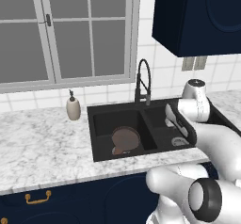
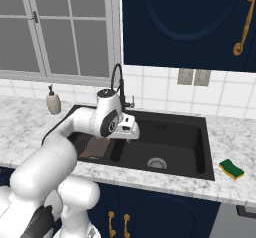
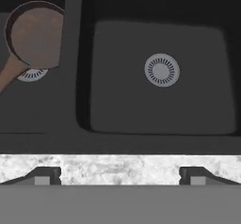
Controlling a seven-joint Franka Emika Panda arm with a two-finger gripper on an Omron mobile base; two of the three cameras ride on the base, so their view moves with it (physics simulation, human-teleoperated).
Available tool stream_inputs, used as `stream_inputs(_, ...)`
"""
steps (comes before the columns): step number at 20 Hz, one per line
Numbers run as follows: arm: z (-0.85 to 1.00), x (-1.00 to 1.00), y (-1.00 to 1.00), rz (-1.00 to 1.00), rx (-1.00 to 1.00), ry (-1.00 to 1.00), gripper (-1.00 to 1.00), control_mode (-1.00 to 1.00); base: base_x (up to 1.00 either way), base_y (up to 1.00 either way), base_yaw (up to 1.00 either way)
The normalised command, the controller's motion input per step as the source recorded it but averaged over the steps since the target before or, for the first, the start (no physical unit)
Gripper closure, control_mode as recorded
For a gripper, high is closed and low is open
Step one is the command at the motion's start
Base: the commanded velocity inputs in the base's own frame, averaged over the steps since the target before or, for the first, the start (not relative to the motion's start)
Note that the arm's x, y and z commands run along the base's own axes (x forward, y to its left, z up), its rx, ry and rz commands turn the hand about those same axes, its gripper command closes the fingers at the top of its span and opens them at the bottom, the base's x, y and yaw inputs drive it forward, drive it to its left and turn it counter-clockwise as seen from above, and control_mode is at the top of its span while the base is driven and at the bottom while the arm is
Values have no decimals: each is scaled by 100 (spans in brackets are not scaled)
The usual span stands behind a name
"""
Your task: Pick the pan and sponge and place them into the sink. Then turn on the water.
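1. While the white arm hangs over the black rectangular double-basin sink (image 2: 200,132), its two-finger gripper (image 3: 120,175) is spread wide — both small dark fingertips (image 3: 47,175) stand far apart at the bottom of the hand view, with nothing between them.

2. Under those fingertips lies the front edge of the white-and-grey marbled counter (image 3: 120,167), just in front of the sink's near rim.

3. Already down in the sink is the round, shallow, dark brown frying pan (image 1: 125,137) — it sits in the left basin, tilted, partly over that basin's round grey drain (image 3: 31,75).

4. Its long brown handle (image 3: 10,72) points toward the sink's front edge; the hole at its end I cannot make out.

5. Across the divider, the sink's right basin shows its own round grey drain (image 3: 161,69) on a bare dark floor.

6. Off to the right of the sink, on the counter and just beside the basin rim, lies the small rectangular sponge (image 2: 231,168) — yellow underneath, dark green on top.

7. Behind the sink, at the back rim near the divider, the tall black gooseneck faucet (image 1: 143,82) arches forward.

8. Left of the sink, back by the wall below the grey-framed window (image 1: 70,30), stands a small beige soap dispenser (image 1: 73,106).

9. Above the sink's right side hang dark navy wall cabinets (image 2: 185,22), with navy cabinet fronts and brass handles (image 1: 37,198) below the counter.
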Motion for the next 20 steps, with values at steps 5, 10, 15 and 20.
stream_inputs(5,-3,24,-100,0,-7,13,-100,-100,0,0,0)
stream_inputs(10,-28,61,-100,0,-1,15,-100,-100,0,0,0)
stream_inputs(15,-45,85,-100,0,0,17,-100,-100,0,0,0)
stream_inputs(20,-19,66,-66,0,0,9,-100,-100,0,0,0)
